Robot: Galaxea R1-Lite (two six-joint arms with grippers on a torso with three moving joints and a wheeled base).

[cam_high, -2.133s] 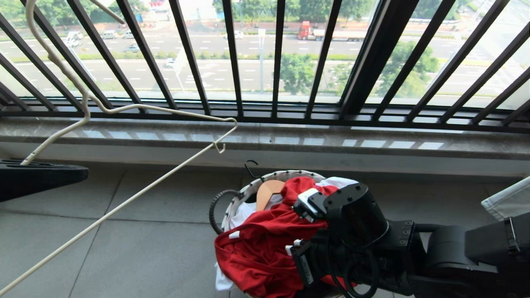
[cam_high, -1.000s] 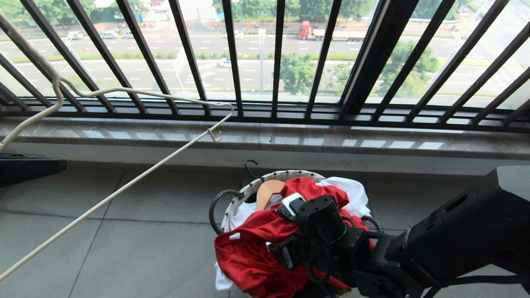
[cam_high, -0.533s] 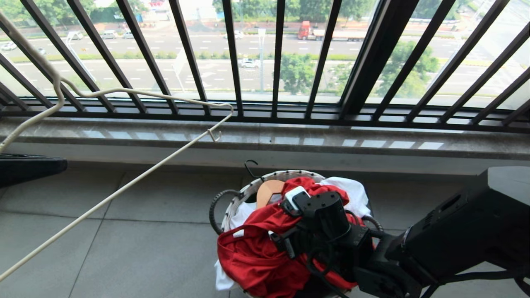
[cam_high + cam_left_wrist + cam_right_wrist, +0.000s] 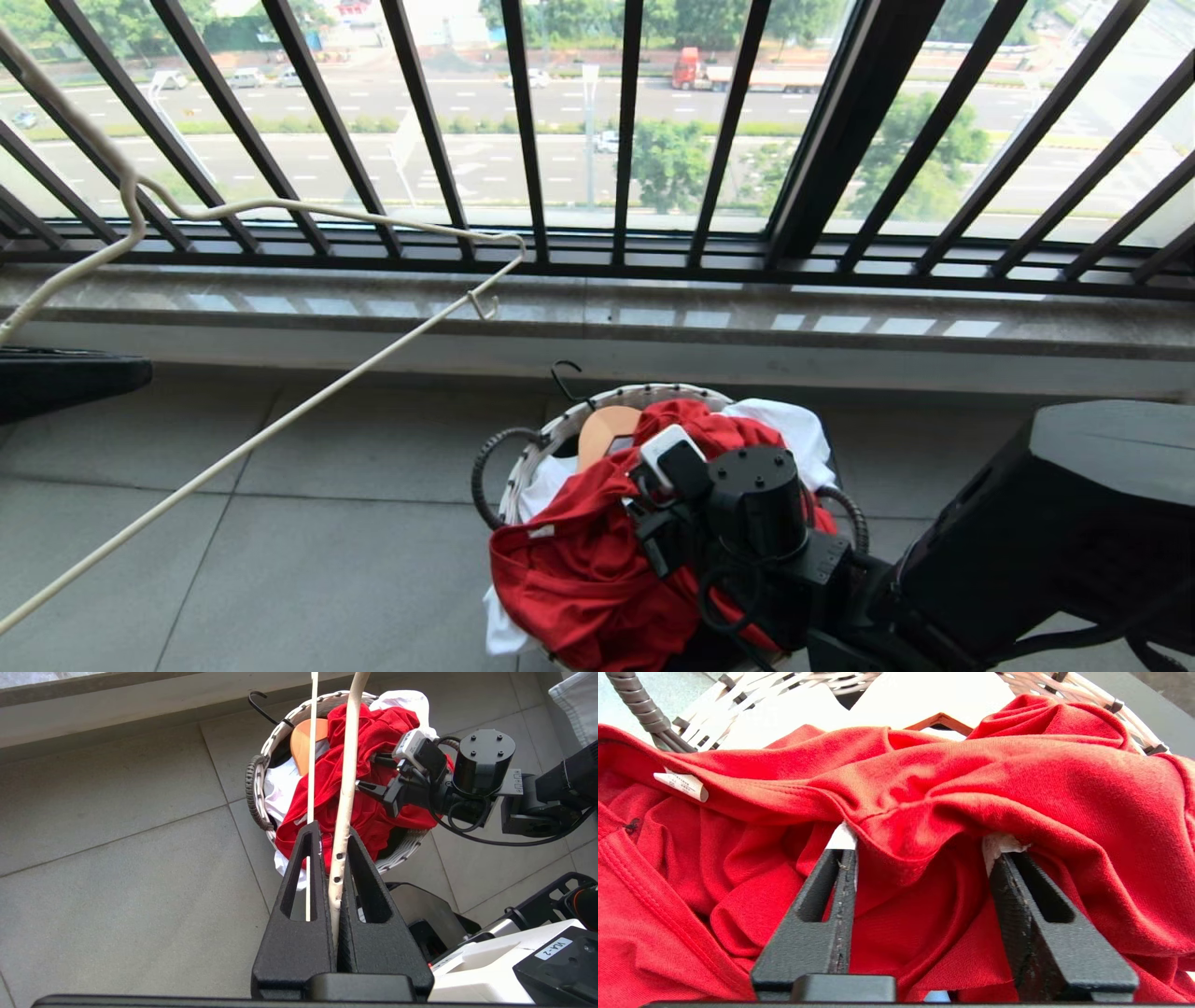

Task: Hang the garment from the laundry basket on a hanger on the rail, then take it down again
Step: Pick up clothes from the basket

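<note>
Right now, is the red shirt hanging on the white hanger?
No, the red shirt is bunched in the basket, while the white hanger is bare in the left tool.

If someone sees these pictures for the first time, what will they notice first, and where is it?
The red garment heaped in the laundry basket on the floor stands out most, with the right gripper pushed into it, a fold between its parted fingers. On the left, the left gripper clamps the cream-white hanger, which slants across the black window railing.
</note>
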